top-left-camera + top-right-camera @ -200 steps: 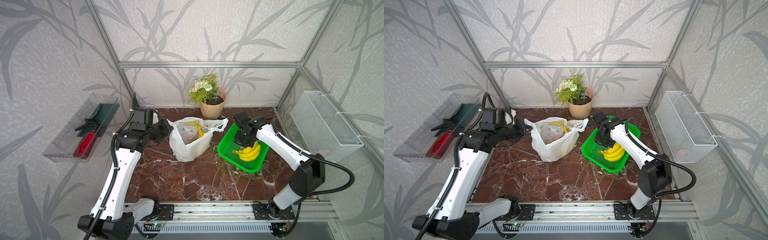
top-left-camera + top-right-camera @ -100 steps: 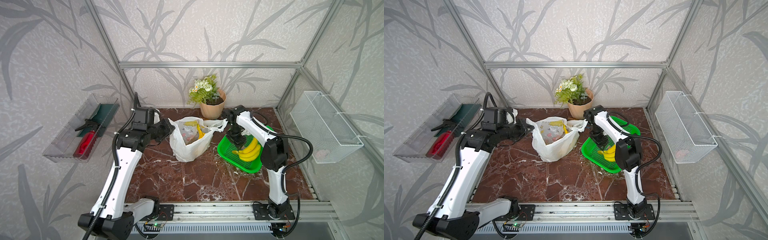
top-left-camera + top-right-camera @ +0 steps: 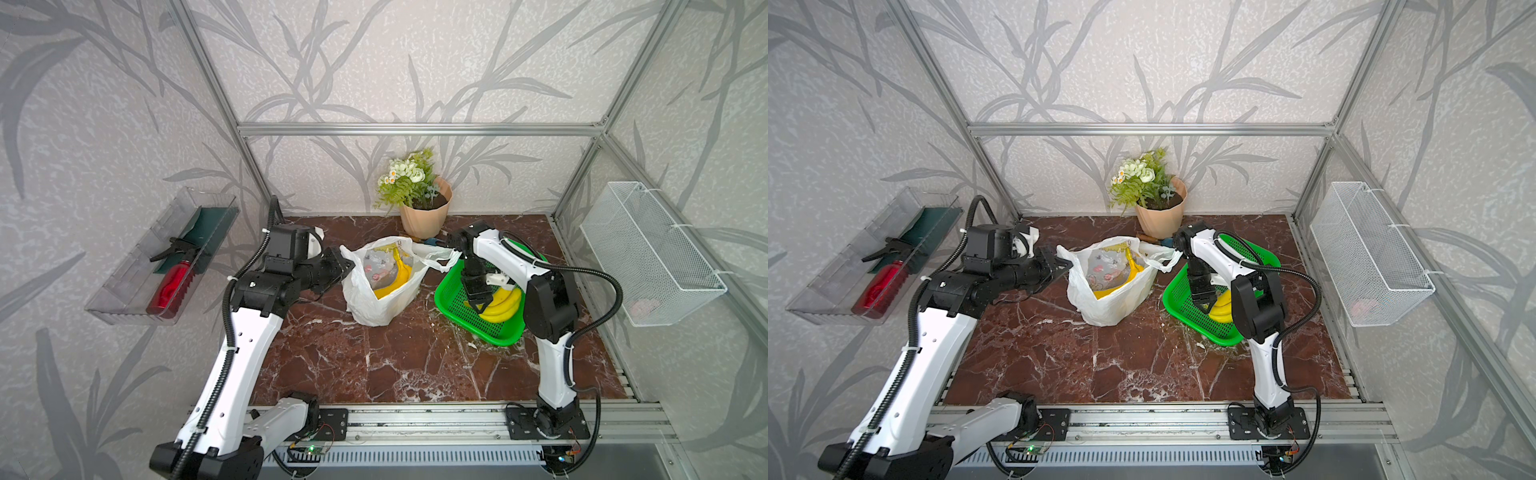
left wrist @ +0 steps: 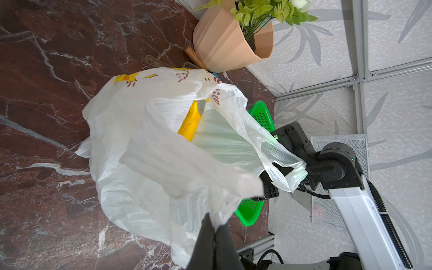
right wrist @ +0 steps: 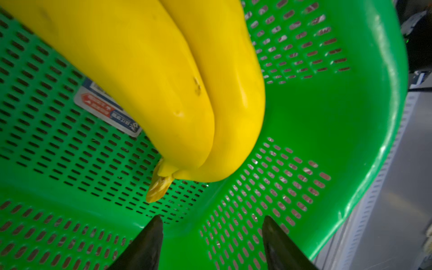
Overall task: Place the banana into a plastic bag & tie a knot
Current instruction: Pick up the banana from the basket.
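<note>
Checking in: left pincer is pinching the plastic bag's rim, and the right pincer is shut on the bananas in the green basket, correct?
Not quite. The right pincer is open, its jaws apart and empty, with the bananas lying beyond the tips in the green basket; the right wrist view shows this. The left pincer does pinch the plastic bag rim.

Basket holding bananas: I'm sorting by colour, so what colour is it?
Green, perforated basket; the right wrist view shows it best.
</note>
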{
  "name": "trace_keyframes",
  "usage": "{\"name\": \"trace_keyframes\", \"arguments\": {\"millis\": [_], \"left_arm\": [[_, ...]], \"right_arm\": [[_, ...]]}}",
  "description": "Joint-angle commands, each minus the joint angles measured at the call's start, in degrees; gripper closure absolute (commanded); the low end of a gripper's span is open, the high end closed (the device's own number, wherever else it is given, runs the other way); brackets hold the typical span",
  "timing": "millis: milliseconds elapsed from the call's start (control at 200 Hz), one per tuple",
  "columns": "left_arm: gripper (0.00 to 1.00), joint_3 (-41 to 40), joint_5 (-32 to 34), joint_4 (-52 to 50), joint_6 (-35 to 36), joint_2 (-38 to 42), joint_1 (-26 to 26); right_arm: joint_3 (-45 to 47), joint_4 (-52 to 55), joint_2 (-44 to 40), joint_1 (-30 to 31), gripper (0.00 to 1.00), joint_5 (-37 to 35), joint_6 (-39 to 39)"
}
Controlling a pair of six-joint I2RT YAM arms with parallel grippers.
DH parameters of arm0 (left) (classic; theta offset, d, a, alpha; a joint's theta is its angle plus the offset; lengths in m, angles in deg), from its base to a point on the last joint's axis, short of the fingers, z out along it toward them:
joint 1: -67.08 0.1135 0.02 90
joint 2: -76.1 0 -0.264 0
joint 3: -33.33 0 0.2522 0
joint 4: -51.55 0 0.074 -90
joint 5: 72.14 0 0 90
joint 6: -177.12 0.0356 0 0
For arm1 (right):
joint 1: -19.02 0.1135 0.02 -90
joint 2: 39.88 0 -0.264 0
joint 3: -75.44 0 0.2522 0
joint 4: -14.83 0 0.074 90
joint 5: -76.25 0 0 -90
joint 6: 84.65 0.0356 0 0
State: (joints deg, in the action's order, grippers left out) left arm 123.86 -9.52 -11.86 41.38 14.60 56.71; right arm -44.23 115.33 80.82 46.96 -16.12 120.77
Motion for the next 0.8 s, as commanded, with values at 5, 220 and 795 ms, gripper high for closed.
{"name": "trace_keyframes", "arguments": {"millis": [5,220,795], "left_arm": [[1.00,-0.46,-1.54,-0.54,-1.03,2.21,-0.62],[1.00,-0.66,-2.15,0.16,-1.43,2.81,-0.80],[1.00,0.17,-1.87,-0.43,-1.59,3.27,-0.97]], "right_arm": [[-2.86,2.98,2.06,1.23,0.30,-2.31,8.20],[-1.23,0.21,3.46,1.31,0.30,-3.15,12.95],[0.69,-2.35,8.53,1.32,0.42,-6.33,17.23]]}}
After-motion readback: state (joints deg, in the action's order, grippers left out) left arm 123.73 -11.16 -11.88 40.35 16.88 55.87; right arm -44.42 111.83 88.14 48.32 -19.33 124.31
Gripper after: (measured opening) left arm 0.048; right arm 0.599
